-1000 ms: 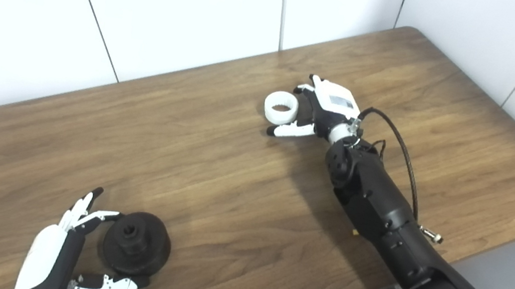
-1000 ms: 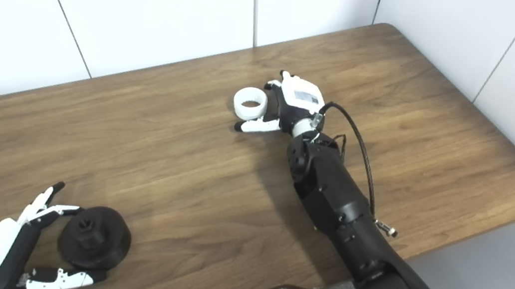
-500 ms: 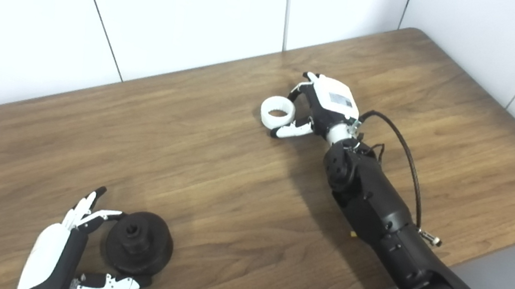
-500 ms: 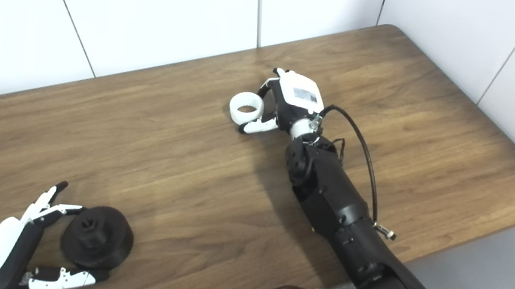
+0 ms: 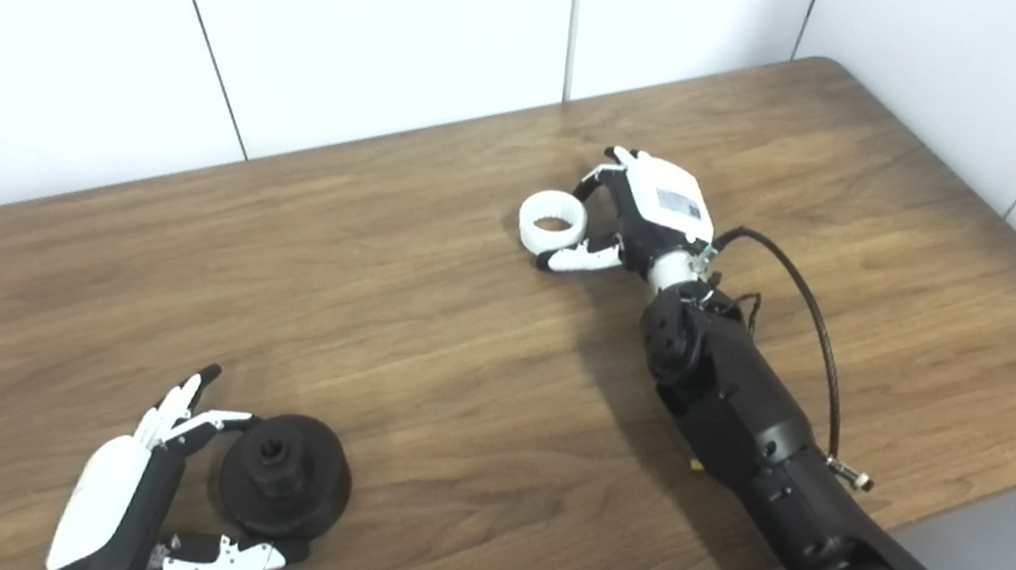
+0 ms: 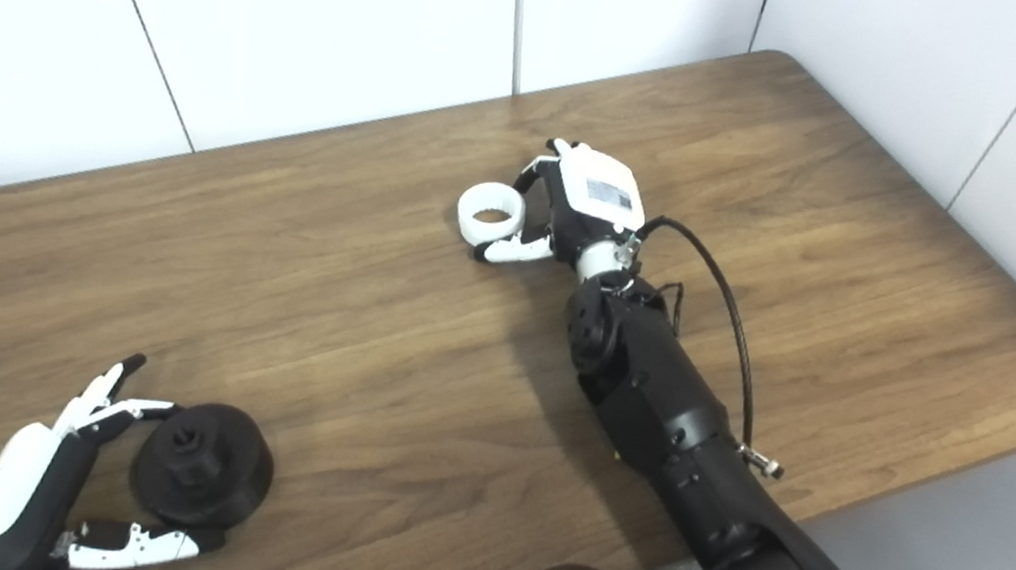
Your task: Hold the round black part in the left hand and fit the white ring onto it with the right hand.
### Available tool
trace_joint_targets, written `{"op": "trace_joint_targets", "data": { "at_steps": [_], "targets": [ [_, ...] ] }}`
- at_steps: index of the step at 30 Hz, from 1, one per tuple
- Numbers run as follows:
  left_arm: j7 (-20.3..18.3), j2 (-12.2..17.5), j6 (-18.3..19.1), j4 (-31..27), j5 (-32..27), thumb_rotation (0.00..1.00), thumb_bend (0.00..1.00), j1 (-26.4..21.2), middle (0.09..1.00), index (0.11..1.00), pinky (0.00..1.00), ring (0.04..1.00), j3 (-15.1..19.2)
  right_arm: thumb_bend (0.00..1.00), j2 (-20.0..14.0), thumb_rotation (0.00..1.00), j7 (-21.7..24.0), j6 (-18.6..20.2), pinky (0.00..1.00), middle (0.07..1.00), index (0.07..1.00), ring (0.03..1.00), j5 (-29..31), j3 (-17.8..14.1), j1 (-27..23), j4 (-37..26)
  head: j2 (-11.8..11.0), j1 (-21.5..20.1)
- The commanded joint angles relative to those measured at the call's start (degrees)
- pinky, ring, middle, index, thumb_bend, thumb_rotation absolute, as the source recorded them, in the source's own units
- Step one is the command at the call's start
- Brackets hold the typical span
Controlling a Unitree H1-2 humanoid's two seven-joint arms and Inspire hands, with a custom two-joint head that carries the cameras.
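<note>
**Two hands, two parts, a whole table between them**

Your right hand (image 5: 646,220) sits far out on the table (image 5: 422,333), with the white ring (image 5: 552,223) just to its left. Fingers curl over the ring's far side and the thumb reaches under its near side, so the ring lies between them. From these views you cannot tell whether they are pressing on it or only bracketing it; the ring appears to rest flat on the wood with its hole facing up.

Your left hand (image 5: 141,492) is at the near left corner, index finger and thumb bracketing the round black part. The round black part (image 5: 284,487) stands just to its right, raised hub upward, between the fingertips above and the thumb below, which looks close to or touching its base.

What the coming move turns on: the black part lies well apart from the ring, down and to the left across the table. Each hand is beside its own piece, so neither needs to cross over. Both pieces have their axes pointing up, which should suit a straight drop of ring onto hub, once you have the black part steady in the left hand and have carried the ring over.
</note>
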Motion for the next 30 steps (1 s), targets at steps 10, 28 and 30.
{"op": "trace_joint_targets", "data": {
  "at_steps": [10, 28, 30],
  "targets": [
    [0.8, 0.2, -1.0, -1.4, 0.7, 0.28, 0.88, -1.3, 1.0, 0.603, 1.0, 1.0, 0.3, 0.83, 0.2, 0.39, -1.2, -0.1, 0.96, 0.934, 0.702, 0.97, 0.3, 1.0, -2.0, 0.3, 0.2, 0.3],
    [0.3, 0.2, -0.3, -2.3, 0.8, 0.28, 0.87, -0.9, 1.0, 0.603, 1.0, 1.0, 0.5, 0.87, 1.8, 0.43, -1.7, 2.2, 0.95, 0.935, 0.724, 0.956, 0.7, 2.4, -1.6, 0.8, 0.8, 0.6],
    [0.4, 0.1, -0.5, -2.3, 0.9, 0.28, 0.87, -0.8, 1.0, 0.603, 1.0, 1.0, 0.5, 0.88, 1.8, 0.43, -1.9, 2.1, 0.95, 0.935, 0.723, 0.957, 0.9, 2.4, -1.6, 0.9, 0.9, 0.7]
  ]
}}
